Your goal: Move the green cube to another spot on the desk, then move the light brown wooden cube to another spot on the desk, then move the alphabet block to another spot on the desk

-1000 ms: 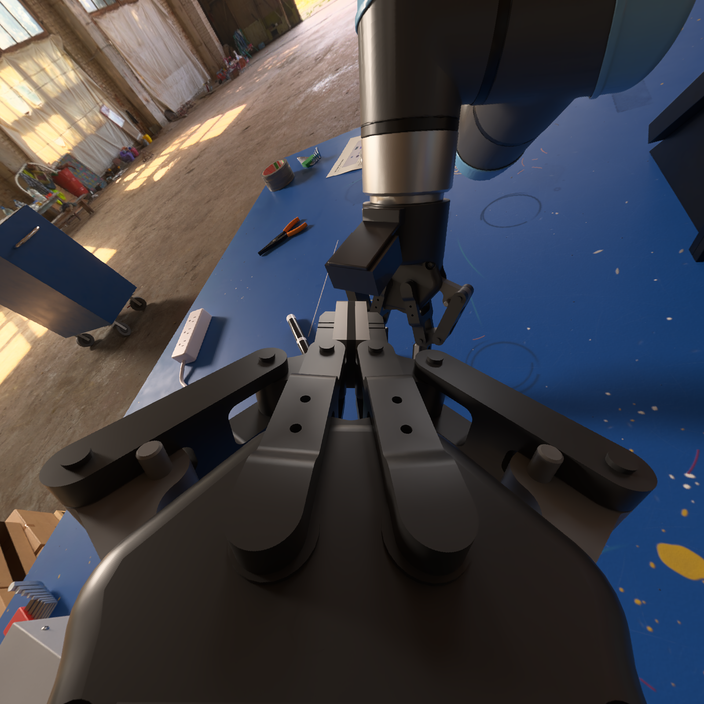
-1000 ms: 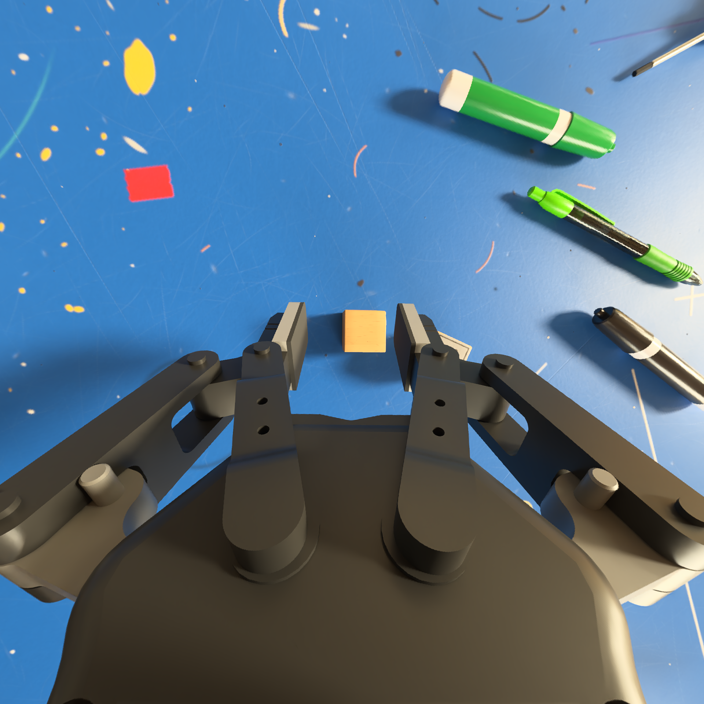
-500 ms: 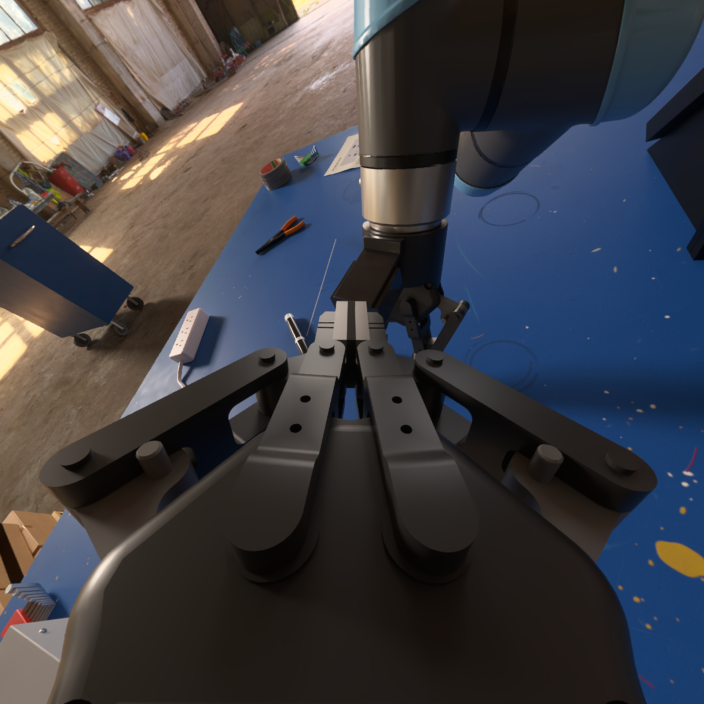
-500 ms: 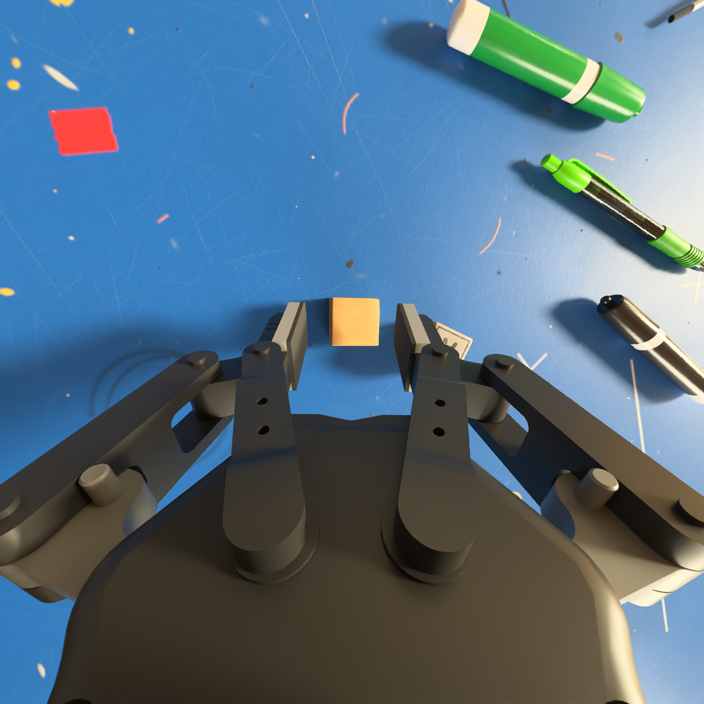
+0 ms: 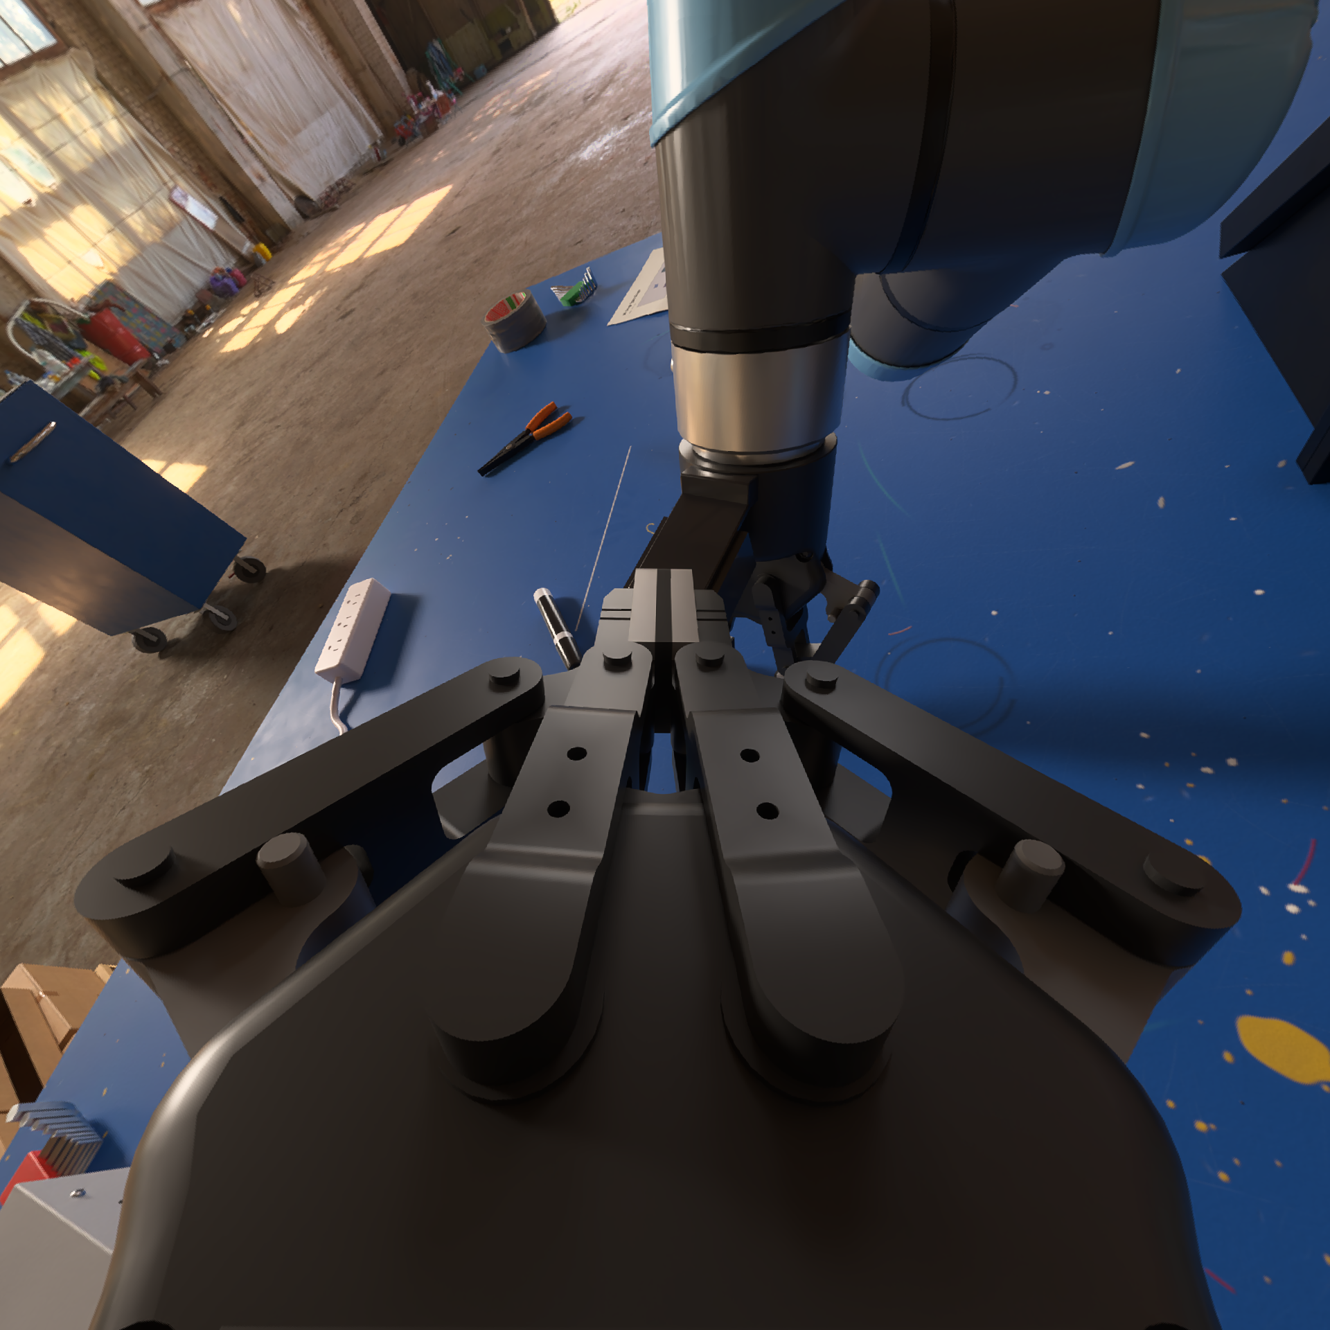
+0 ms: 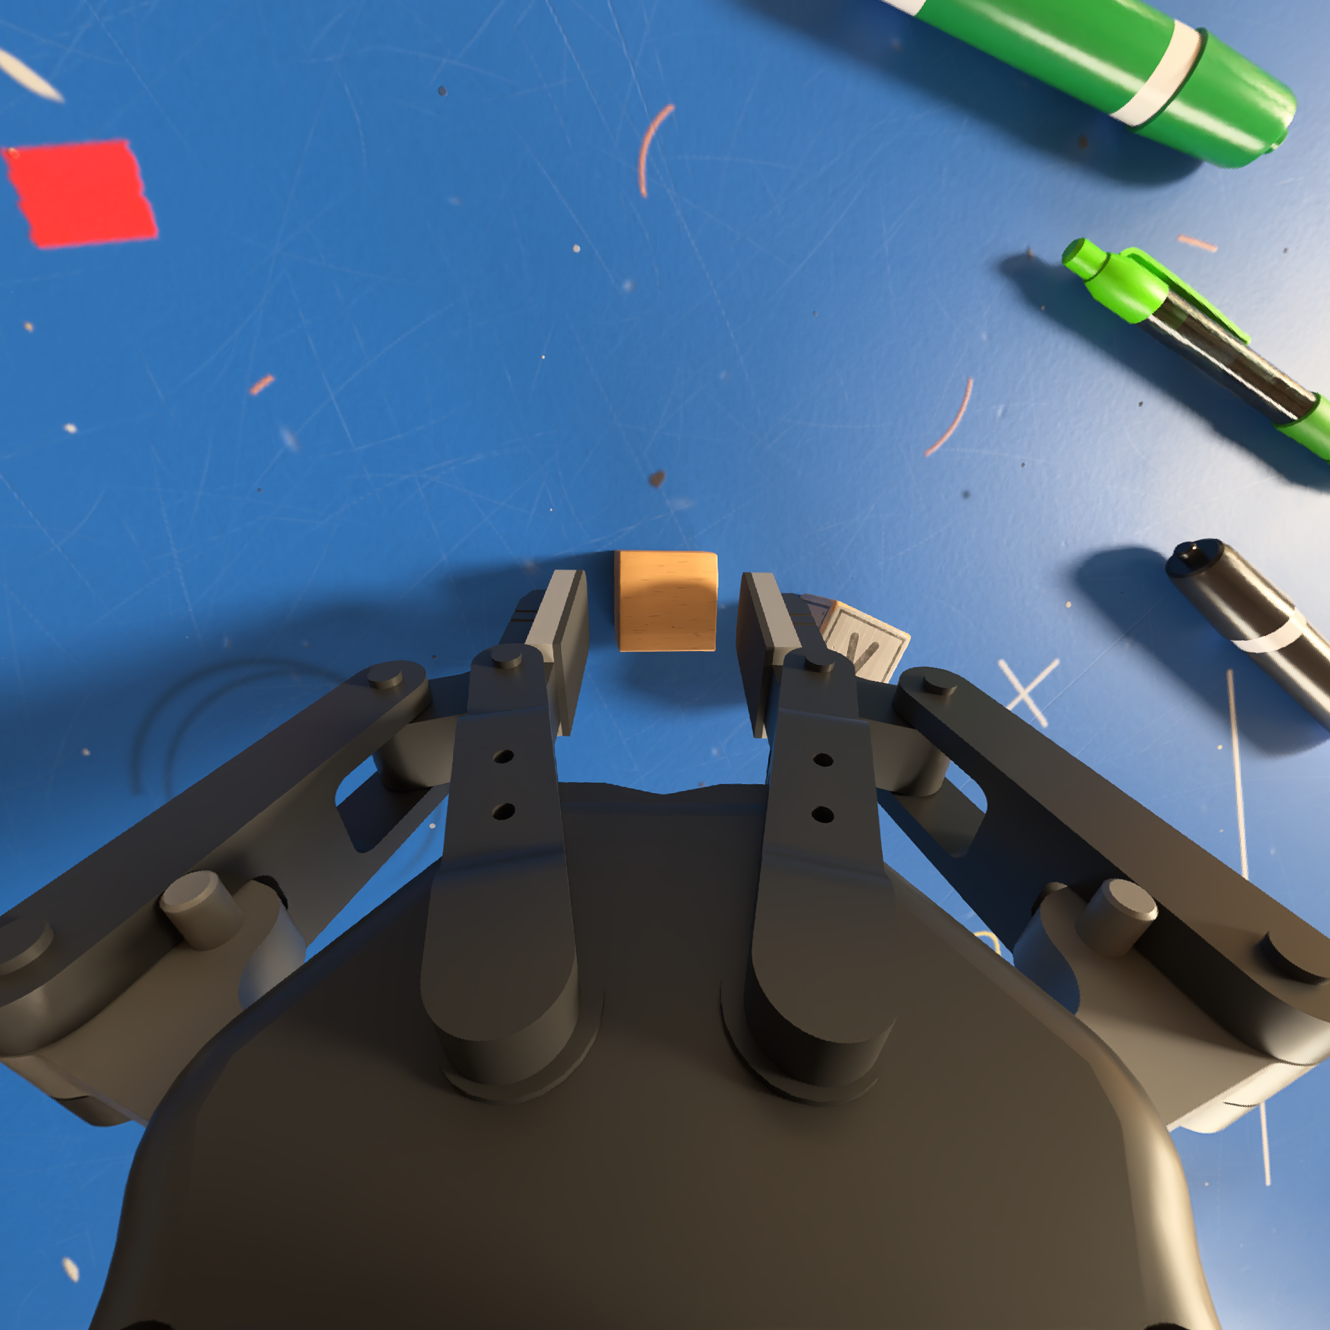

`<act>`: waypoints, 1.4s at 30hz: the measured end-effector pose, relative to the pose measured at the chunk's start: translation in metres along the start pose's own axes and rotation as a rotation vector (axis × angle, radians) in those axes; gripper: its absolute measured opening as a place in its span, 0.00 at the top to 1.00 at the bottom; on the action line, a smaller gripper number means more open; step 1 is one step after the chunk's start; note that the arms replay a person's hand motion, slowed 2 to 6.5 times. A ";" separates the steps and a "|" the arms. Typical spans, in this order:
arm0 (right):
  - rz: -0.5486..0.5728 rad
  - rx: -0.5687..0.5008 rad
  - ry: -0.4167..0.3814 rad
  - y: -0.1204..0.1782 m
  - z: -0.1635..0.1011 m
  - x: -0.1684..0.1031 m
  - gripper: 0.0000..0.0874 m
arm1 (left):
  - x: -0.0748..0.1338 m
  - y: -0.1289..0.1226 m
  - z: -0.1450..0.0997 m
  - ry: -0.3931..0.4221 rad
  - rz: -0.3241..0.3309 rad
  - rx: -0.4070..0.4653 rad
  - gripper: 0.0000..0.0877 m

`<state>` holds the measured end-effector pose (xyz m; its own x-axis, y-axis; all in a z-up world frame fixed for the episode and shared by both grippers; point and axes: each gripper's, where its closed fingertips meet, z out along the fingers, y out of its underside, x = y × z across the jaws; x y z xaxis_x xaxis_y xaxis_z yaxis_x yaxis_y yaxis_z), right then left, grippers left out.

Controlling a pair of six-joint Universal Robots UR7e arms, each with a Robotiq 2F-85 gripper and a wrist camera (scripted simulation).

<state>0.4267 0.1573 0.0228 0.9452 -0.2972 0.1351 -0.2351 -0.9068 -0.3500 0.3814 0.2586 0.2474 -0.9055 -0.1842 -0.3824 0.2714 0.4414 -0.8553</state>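
In the right wrist view the light brown wooden cube (image 6: 666,601) stands on the blue desk (image 6: 432,360). My right gripper (image 6: 662,612) is open, one finger on each side of the cube, with small gaps. The alphabet block (image 6: 863,644) peeks out just behind the right finger. No green cube is in view. In the left wrist view my left gripper (image 5: 663,604) is shut and empty above the desk (image 5: 1079,576), and the right gripper (image 5: 806,612) hangs low just beyond it under the right arm (image 5: 756,324).
A green marker (image 6: 1123,72), a green pen (image 6: 1209,345) and a black marker (image 6: 1259,626) lie to the right of the cube. A red patch (image 6: 79,191) marks the desk at left. Pliers (image 5: 525,439), a tape roll (image 5: 514,320) and a power strip (image 5: 353,630) lie near the desk's left edge.
My right gripper has come down toward the desk, so the wooden cube now sits between its open fingers. The left gripper has stayed still and shut.
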 end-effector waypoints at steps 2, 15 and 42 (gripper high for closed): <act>0.001 -0.003 -0.002 0.001 0.001 0.000 0.58 | 0.000 0.000 0.000 0.000 0.000 -0.002 1.00; 0.010 -0.010 -0.018 0.003 0.006 0.000 0.70 | -0.001 0.002 0.001 -0.003 0.003 -0.015 1.00; -0.004 -0.020 -0.021 0.003 0.007 -0.001 0.70 | 0.000 0.004 0.002 0.002 0.004 -0.022 1.00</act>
<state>0.4265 0.1569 0.0152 0.9505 -0.2877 0.1172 -0.2357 -0.9137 -0.3310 0.3828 0.2580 0.2434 -0.9050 -0.1813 -0.3849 0.2675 0.4611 -0.8461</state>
